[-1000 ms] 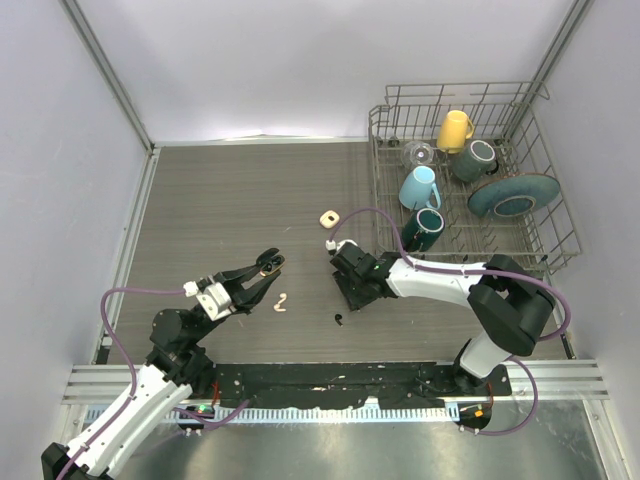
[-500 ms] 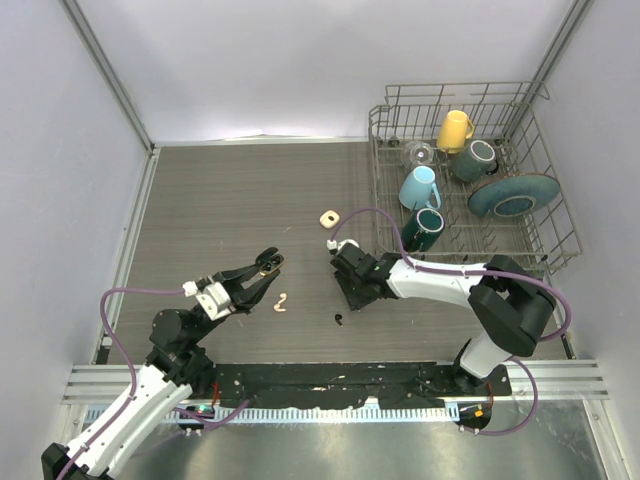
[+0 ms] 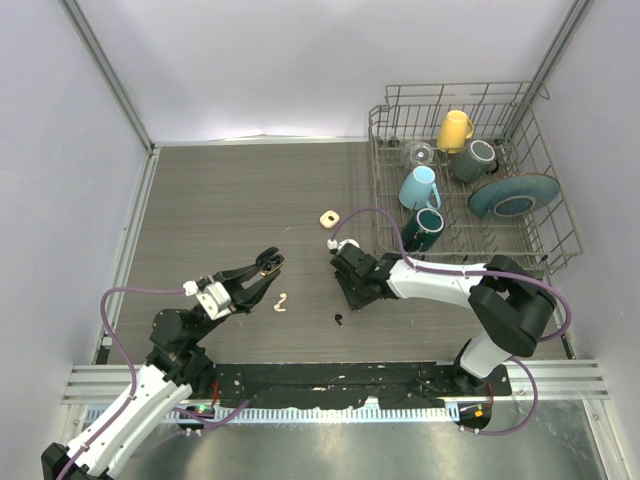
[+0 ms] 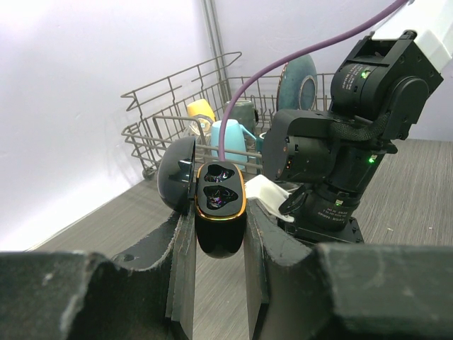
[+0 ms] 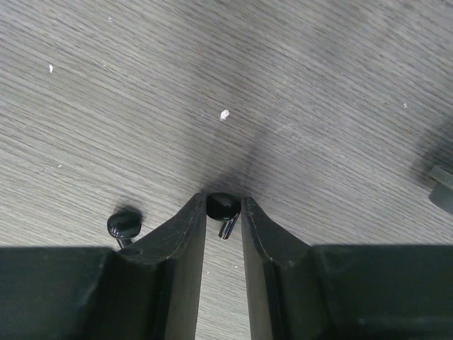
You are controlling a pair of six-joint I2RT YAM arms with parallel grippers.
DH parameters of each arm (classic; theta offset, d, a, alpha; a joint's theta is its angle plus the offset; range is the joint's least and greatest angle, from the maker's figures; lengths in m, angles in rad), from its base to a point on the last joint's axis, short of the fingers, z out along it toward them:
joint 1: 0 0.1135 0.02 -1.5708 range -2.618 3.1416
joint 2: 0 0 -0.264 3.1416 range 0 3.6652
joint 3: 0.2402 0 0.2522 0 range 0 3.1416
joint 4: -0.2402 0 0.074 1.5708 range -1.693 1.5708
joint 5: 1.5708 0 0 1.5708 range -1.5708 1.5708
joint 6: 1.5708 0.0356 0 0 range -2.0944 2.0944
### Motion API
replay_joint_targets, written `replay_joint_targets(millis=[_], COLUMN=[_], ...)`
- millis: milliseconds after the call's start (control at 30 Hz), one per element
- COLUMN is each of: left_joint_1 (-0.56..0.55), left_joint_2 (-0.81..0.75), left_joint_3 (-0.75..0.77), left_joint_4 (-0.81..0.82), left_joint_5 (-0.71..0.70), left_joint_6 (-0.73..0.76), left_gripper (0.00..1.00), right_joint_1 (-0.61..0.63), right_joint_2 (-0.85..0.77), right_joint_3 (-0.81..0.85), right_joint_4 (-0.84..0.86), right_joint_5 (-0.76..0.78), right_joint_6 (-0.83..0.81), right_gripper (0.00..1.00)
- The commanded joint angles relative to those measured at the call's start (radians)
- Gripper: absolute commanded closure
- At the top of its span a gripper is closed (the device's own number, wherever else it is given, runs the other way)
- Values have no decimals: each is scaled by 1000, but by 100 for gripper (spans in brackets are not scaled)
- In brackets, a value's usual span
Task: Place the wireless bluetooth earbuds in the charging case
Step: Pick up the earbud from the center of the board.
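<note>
The left arm [image 3: 140, 395] is extended from its base toward 1 o'clock. The left gripper [image 4: 220, 241] is held aloft, with its fingers clamped on the open charging case [image 4: 220, 205]. The right arm [image 3: 445, 283] is bent at the elbow and extended toward 9 o'clock. The right gripper [image 5: 223, 212] is pointed downward, and a black earbud [image 5: 222, 206] lies on the worktop between its closing fingertips.

My left hand [image 4: 219, 237] is closed on the charging case [image 4: 220, 202], a finger pressed to each side, case upright. Its lid [image 4: 177, 180] stands open to the left. Gold rim, two dark sockets facing me. Close behind the case: the right arm [image 4: 340, 163], low over the worktop [image 4: 417, 184], purple cable [image 4: 283, 67] arching away. Farther back, a wire dish rack [image 4: 152, 142] holds a yellow mug [image 4: 202, 108], blue mug [image 4: 228, 136] and dark plate [image 4: 301, 79].
</note>
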State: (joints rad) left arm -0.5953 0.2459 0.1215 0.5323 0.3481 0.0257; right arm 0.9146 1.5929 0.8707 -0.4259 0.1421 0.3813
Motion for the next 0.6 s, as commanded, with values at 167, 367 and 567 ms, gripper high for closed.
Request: replay_joint_targets(millis=[167, 367, 567], left_joint_1=[-3, -3, -3], left_joint_2=[-4, 15, 38], left_joint_3=[15, 20, 33], left_joint_4=[37, 44, 58], left_joint_5=[-9, -8, 6], left_joint_6=[-10, -12, -12], left_gripper=[100, 100, 100], right_joint_1=[4, 6, 23], right_joint_2=[1, -39, -236], right_joint_3=[-13, -1, -1], right_joint_4=[15, 51, 131], right_joint_5=[13, 5, 152], right_joint_6=[30, 34, 35], right_gripper=[75, 87, 99])
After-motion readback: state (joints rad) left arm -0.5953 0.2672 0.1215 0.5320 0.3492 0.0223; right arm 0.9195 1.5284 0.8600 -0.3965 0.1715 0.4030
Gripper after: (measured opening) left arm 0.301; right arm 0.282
